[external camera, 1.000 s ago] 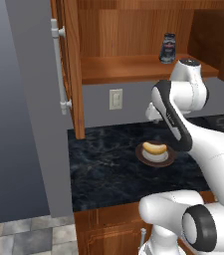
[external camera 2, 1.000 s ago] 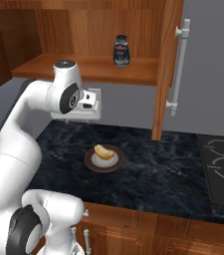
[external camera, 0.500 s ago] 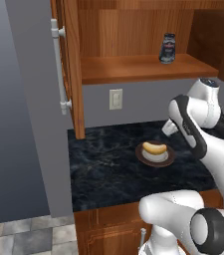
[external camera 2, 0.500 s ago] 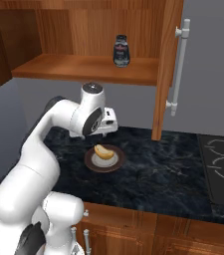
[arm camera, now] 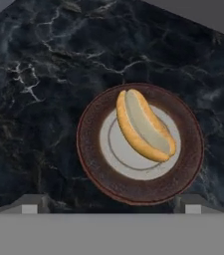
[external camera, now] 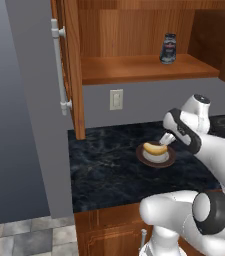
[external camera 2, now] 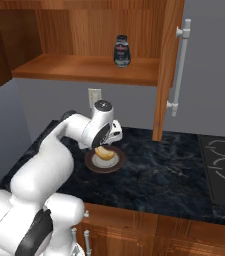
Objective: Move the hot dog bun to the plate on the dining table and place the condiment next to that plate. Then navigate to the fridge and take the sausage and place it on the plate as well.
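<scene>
Counter (external camera: 104,165) of black marbled stone w/ pale veins, on reddish wood base cabinets; grey wall behind carries a white outlet plate (external camera: 115,99). Wood wall cabinet above, door (external camera: 73,65) swung open w/ white bar handle (external camera: 59,65); its shelf (external camera: 144,69) holds the condiment (external camera: 168,48), upright, well apart from the arm. Stovetop rings (external camera 2: 223,165) show at counter's far right in right base view; grey floor tiles (external camera: 19,240) at lower left of left base view. Hot dog bun (arm camera: 144,124) lies diagonally in a dark brown dish (arm camera: 96,164) w/ pale centre, mid-counter. Gripper (external camera: 166,140) hangs just above dish, fingers spread wide, nothing between them.
</scene>
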You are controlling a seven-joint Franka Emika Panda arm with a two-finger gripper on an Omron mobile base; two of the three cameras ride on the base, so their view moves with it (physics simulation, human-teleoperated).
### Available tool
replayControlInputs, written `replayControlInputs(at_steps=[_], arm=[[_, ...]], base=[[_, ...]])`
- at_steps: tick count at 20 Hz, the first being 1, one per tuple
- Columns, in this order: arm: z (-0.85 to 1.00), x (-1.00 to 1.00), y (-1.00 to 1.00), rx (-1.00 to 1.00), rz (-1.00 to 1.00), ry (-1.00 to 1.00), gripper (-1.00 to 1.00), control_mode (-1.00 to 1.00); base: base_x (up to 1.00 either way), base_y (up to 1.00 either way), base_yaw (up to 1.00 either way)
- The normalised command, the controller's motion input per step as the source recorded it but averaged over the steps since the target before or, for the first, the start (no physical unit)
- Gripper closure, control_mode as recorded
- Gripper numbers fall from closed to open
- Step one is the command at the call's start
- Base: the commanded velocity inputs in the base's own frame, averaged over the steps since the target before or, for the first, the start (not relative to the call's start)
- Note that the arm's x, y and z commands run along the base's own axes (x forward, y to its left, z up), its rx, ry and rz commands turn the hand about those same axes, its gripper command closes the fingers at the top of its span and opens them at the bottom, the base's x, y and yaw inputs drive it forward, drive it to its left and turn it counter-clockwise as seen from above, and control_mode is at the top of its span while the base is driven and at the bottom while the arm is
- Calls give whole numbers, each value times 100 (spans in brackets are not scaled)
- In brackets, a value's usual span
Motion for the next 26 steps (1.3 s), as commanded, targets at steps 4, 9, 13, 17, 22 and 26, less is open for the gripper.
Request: replayControlInputs(at_steps=[4,9,13,17,22,26], arm=[[-54,69,0,0,4,15,-100,-100],[-45,70,0,0,2,16,-100,-100],[-31,65,0,0,1,12,-100,-100],[-29,43,0,0,3,4,-100,-100],[-38,7,8,-2,4,0,-100,-100],[-33,0,18,-2,4,0,-100,-100]], base=[[0,0,0],[0,0,0],[0,0,0],[0,0,0],[0,0,0],[0,0,0]])
